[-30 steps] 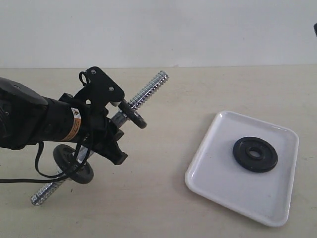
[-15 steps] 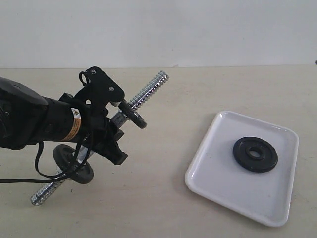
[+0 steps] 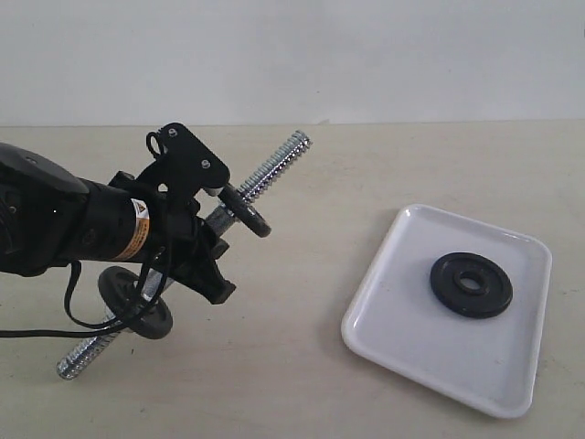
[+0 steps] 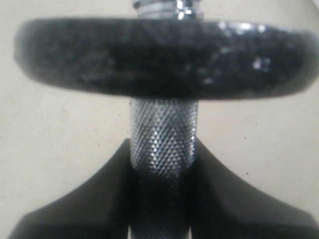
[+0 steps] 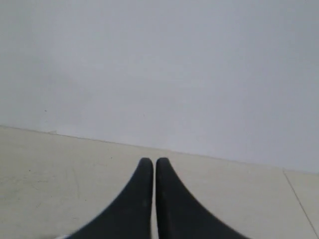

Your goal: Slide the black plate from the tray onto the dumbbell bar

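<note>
1. The left gripper (image 4: 163, 145) was closed on the dumbbell bar (image 3: 274, 165). In the left wrist view both fingers (image 4: 99, 199) pressed against the knurled middle section, just below a mounted disc (image 4: 164, 59).
2. The right gripper (image 5: 153, 162) was shut with nothing between its jaws. Its camera showed only wall and table, and it did not appear in the exterior view.
3. The black plate (image 3: 494, 294) lay flat inside the tray (image 3: 411, 338), toward the far right corner, untouched and well apart from the bar. The transfer is judged not yet begun.
4. The bar ran diagonally across the table (image 3: 302, 384), with one disc (image 3: 137, 304) near its lower end and a smaller black piece (image 3: 249, 212) beyond the gripper. The far threaded end was bare. Whether that end was lifted off the table could not be told.
5. Risk, pick-up: the plate lay flat on a glossy surface with a low rim. Closed or poorly placed jaws would probably push it along the tray, or shift the tray itself, rather than lift it.
6. Risk, threading: the coarse thread could catch the hub if the plate's hole met the bar end off-centre or tilted.
7. Risk, hold: a push along or across the bar might turn or slide it within the left grip, since only two narrow fingers held it.
8. Risk, collision: the right arm must reach across toward the left one, so contact between them is possible.
9. Risk, identity: the mounted discs resemble the plate. Only the one in the tray is the target.
</note>
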Action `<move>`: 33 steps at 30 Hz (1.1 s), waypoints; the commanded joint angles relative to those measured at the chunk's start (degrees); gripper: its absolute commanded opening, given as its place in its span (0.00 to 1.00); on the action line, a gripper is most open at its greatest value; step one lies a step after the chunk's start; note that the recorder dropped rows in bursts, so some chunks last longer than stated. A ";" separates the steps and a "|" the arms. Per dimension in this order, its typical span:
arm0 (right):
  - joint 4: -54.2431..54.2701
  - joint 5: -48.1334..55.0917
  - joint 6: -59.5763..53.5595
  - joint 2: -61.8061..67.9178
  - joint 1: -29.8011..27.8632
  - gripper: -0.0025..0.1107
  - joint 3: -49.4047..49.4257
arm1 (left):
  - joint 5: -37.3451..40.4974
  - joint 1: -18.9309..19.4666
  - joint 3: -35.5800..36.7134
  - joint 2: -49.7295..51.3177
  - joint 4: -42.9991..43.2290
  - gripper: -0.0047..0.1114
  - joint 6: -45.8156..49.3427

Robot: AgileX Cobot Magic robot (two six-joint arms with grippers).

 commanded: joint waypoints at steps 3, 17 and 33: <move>20.49 12.02 -16.22 -0.24 0.05 0.02 -0.36 | 2.55 -0.05 -2.60 -3.62 0.80 0.08 0.12; 48.43 30.72 -41.05 -0.24 0.05 0.02 -0.36 | 2.55 -0.05 -2.60 -3.62 0.80 0.08 0.12; 64.80 34.63 -58.18 11.20 0.05 0.02 -0.59 | 2.44 -0.05 -2.60 -3.62 0.80 0.08 0.12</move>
